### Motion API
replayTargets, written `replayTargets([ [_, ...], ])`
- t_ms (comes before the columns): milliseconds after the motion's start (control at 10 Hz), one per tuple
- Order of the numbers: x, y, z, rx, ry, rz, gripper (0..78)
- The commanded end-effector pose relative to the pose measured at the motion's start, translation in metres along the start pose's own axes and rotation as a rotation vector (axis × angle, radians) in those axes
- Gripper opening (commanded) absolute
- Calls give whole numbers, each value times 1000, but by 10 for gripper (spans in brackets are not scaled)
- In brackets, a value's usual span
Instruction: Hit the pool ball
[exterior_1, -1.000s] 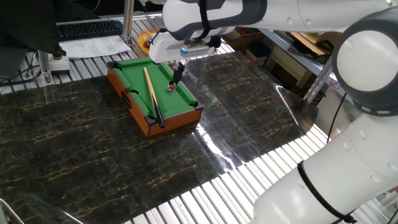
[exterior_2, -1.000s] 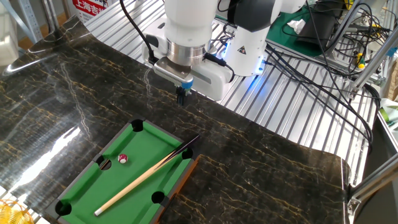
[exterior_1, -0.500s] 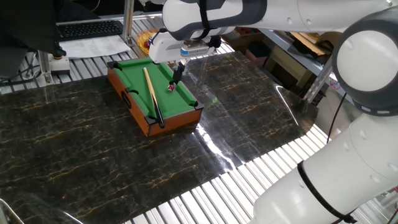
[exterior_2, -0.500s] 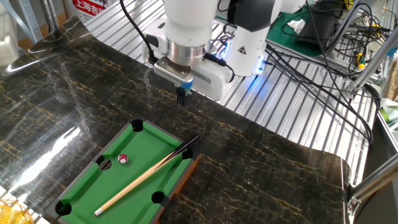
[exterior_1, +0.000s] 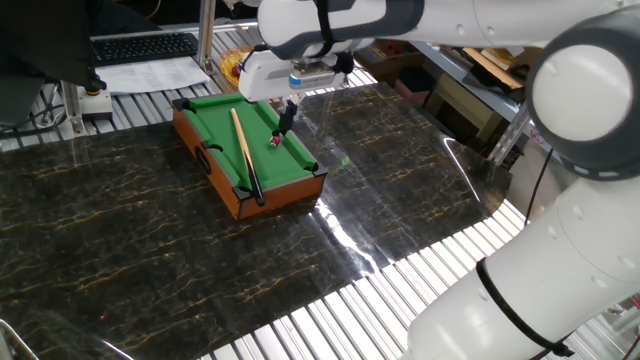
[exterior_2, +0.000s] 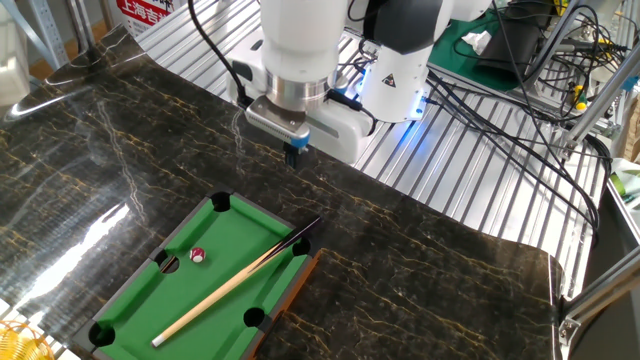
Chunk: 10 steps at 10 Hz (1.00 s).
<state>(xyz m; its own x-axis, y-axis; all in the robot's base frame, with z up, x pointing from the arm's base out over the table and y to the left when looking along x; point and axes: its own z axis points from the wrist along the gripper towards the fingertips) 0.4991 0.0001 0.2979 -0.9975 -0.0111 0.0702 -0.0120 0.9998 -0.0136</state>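
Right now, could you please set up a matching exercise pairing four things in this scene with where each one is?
Things:
1. pool ball
2. cue stick
3. gripper
4. keyboard

Places:
A. lying diagonally across the green felt
B. in the air above the marbled table, off the pool table
C. on the felt near a side pocket
D. on the slatted surface behind the pool table

Pairs: 1-C, 2-A, 3-B, 4-D

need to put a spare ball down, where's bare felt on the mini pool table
Bare felt runs on both sides of the cue stick. The side toward the pool ball is wider. The gripper hangs off the pool table's far end.
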Motion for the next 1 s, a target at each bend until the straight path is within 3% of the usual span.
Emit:
replayTargets([
  [100,-1,0,1,-11,19,4,0],
  [500,-5,0,13,-20,20,14,0],
  [700,-9,1,29,-50,14,35,0],
  [1000,-12,1,50,-48,1,53,0],
])
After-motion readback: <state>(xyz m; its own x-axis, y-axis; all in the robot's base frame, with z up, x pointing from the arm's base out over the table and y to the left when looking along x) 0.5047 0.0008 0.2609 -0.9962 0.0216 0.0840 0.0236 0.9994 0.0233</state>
